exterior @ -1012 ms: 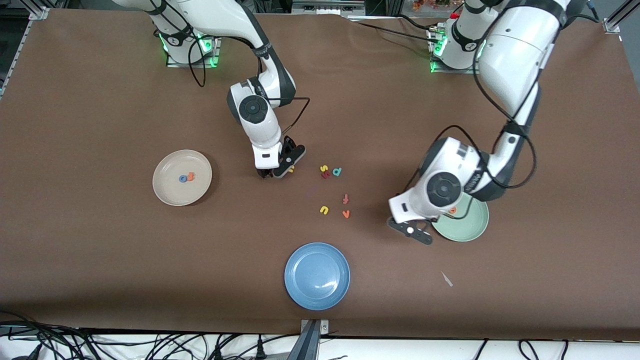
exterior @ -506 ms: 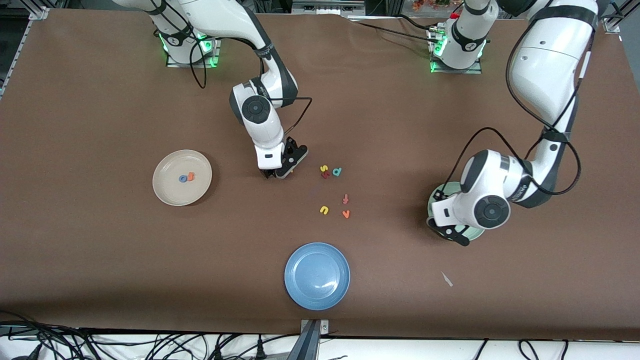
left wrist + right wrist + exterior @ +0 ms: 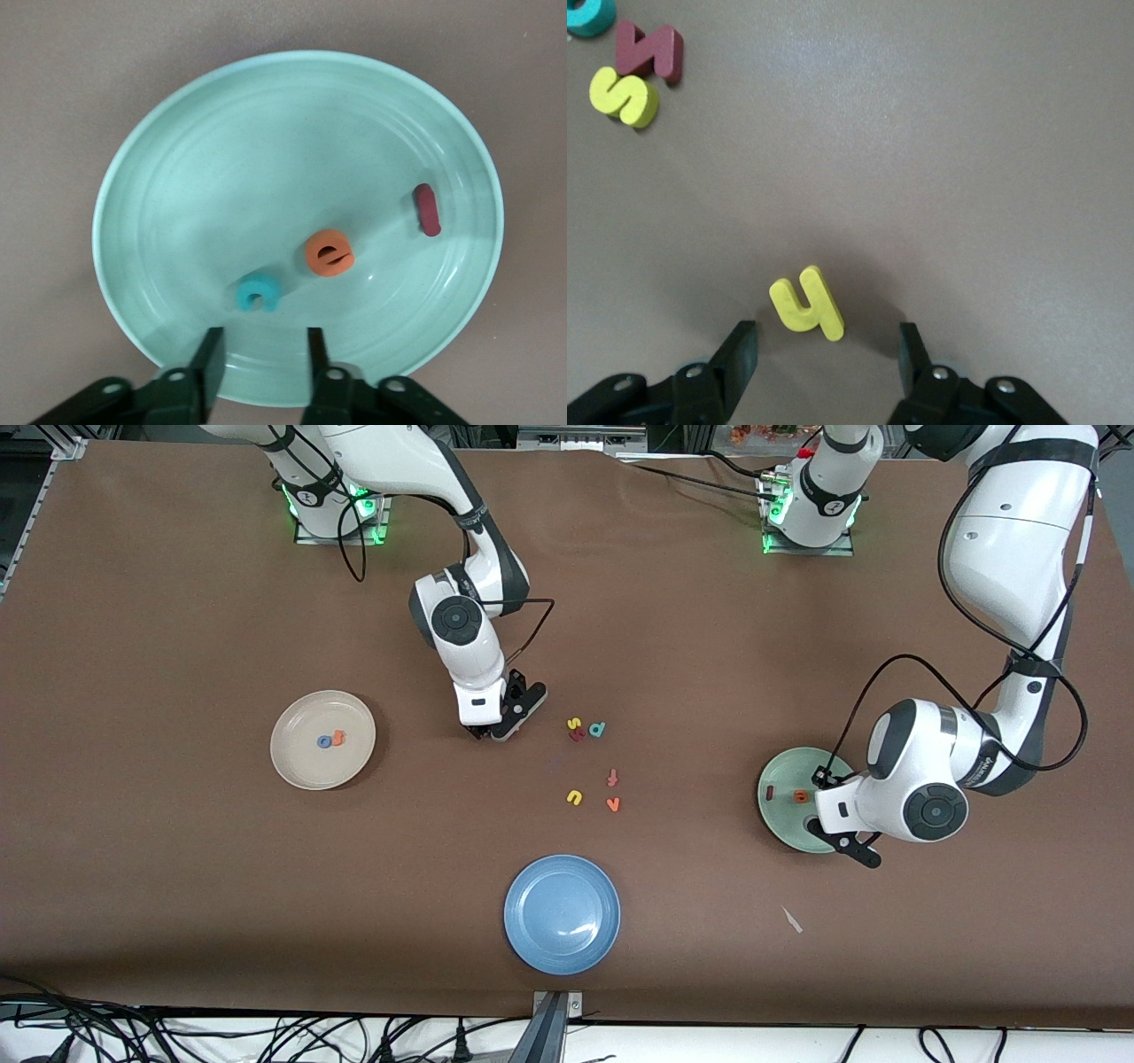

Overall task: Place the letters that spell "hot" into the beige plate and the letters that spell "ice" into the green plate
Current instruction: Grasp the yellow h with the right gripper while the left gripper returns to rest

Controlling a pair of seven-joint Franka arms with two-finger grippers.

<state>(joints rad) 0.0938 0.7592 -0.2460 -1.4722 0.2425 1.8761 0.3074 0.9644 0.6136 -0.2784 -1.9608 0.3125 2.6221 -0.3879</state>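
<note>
Straddling the yellow "h" (image 3: 806, 304) on the table, the right gripper (image 3: 827, 350) is standing open-jawed, nothing held. Left gripper (image 3: 261, 354) is hanging parted and empty over the green plate (image 3: 177, 133), now holding teal "c" (image 3: 257, 294), orange "e" (image 3: 330, 253), red "i" (image 3: 427, 210). Beige plate (image 3: 297, 766) is holding blue "o" (image 3: 324, 741) and orange "t" (image 3: 338, 736); "h" outstanding.

L gripper (image 3: 842, 841) shifted off green plate (image 3: 784, 819) centre, jaws parted, c (image 3: 257, 294) dropped in, R gripper (image 3: 498, 731) narrowing round h (image 3: 806, 304)
</note>
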